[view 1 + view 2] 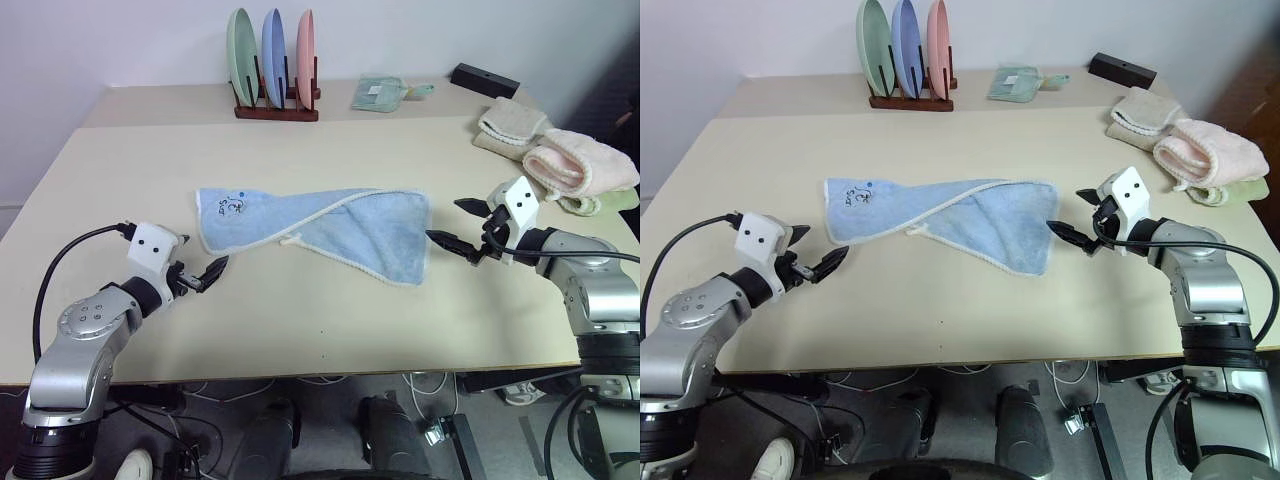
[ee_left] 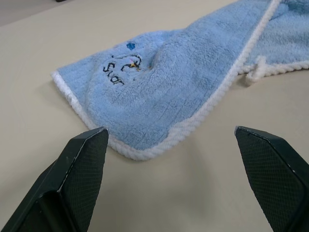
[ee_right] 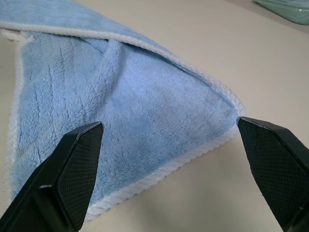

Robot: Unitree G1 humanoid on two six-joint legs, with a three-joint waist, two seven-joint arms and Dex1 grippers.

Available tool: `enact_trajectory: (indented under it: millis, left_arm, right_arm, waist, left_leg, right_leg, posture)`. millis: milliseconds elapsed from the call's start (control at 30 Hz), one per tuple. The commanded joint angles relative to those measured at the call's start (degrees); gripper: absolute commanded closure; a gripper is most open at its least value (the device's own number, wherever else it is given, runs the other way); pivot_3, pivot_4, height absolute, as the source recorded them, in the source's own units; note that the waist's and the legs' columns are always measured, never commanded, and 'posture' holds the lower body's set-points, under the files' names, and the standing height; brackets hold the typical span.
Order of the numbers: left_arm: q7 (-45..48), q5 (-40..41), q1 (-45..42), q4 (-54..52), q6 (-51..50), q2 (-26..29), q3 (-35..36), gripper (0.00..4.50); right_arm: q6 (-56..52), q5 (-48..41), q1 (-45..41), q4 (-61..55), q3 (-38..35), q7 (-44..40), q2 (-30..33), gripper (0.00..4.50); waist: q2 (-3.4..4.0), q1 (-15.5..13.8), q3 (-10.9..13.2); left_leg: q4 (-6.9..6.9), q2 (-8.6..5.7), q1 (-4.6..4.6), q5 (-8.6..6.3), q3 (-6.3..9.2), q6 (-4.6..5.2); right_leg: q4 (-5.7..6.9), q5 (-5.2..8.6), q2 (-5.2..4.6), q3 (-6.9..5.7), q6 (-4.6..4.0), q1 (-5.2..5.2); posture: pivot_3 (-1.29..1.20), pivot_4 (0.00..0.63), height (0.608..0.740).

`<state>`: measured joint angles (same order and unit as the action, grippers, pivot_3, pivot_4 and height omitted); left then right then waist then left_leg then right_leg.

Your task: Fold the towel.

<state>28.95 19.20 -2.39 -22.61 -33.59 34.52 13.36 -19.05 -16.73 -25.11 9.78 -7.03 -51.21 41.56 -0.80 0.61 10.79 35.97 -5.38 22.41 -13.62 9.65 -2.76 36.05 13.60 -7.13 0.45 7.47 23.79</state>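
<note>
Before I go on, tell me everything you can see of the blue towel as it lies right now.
The towel is light blue terry with whitish stitched edging and a small dark blue embroidered mark near its left corner. It lies flat on the table, skewed and unevenly folded, one layer crossing diagonally over the other. The left gripper and right gripper sit at opposite ends, both open, neither touching it.

Bare table around towel
</note>
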Motion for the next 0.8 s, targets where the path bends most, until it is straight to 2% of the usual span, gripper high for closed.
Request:
enact_trajectory:
  millis: [33,333,467,600,800]
  left_arm:
    - [-0.6,-0.4,-0.2,-1.5,0.8,-0.3,-0.1,0.22]
    - [-1.9,-1.7,0.0,-4.7,0.7,-1.1,-4.1,0.22]
    - [0.4,-2.7,-1.1,-8.2,1.2,-1.1,-10.9,0.22]
    - [2.5,-11.2,-4.3,-8.6,2.5,2.5,-22.6,0.22]
    - [-0.5,-17.7,-8.7,-2.1,1.2,3.4,-24.6,0.22]
  right_arm:
    - [1.2,0.4,-1.0,-1.3,-0.8,1.0,0.2,0.00]
    - [1.8,0.9,-2.4,-0.7,0.1,1.7,-0.7,0.00]
    - [0.7,0.1,-2.9,-0.6,-0.1,2.3,-1.7,0.00]
    - [-3.4,-2.8,-2.5,-3.8,-0.8,2.2,-2.9,0.00]
    - [-3.5,-1.6,2.1,-8.6,-0.7,5.6,-3.5,0.00]
  waist:
    - [0.00,0.0,0.0]
    - [0.00,0.0,0.0]
    - [0.00,0.0,0.0]
    - [0.00,-0.1,0.0]
    - [0.02,0.1,0.0]
  left_leg:
    - [0.00,0.00,0.00,0.00,0.00,0.00]
    - [-0.01,0.01,-0.01,0.00,-0.02,0.00]
    - [0.00,0.01,0.00,0.00,-0.06,0.00]
    - [0.02,0.00,0.00,0.00,-0.07,0.00]
    - [-0.02,0.06,0.00,-0.01,-0.08,0.01]
  right_leg:
    - [0.00,0.00,0.00,0.00,0.00,0.00]
    - [0.00,0.00,0.02,0.03,0.00,0.01]
    - [0.00,0.00,0.02,0.06,-0.01,0.01]
    - [0.00,-0.01,0.02,0.09,-0.02,0.00]
    - [0.01,-0.02,0.12,0.12,-0.03,0.06]
  posture:
    - [0.00,0.150,0.740]
    - [0.00,0.150,0.740]
    - [0.00,0.150,0.740]
    - [0.00,0.150,0.740]
    - [0.00,0.150,0.740]
